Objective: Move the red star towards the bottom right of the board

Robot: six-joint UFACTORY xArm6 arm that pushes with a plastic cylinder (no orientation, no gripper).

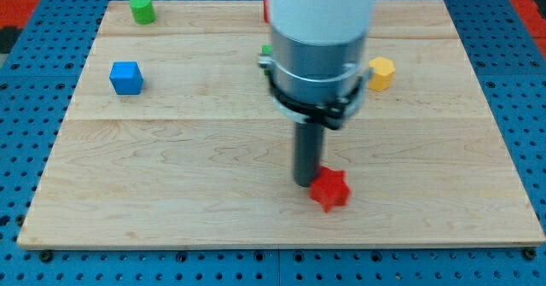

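Rod upright, my tip (308,182) touching red star (329,189).

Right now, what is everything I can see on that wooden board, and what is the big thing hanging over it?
Red star: one, red, near the view's bottom, right of centre.
Yellow block: one, yellow, upper right.
Blue cube: one, blue, left side.
Green cylinder: one, green, top left.
Green sliver and red sliver: one each, mostly hidden behind the arm, shapes unclear.
Wooden board: one, light wood, on a blue pegboard.
Arm: one, white and grey; my tip touches the red star's upper left.
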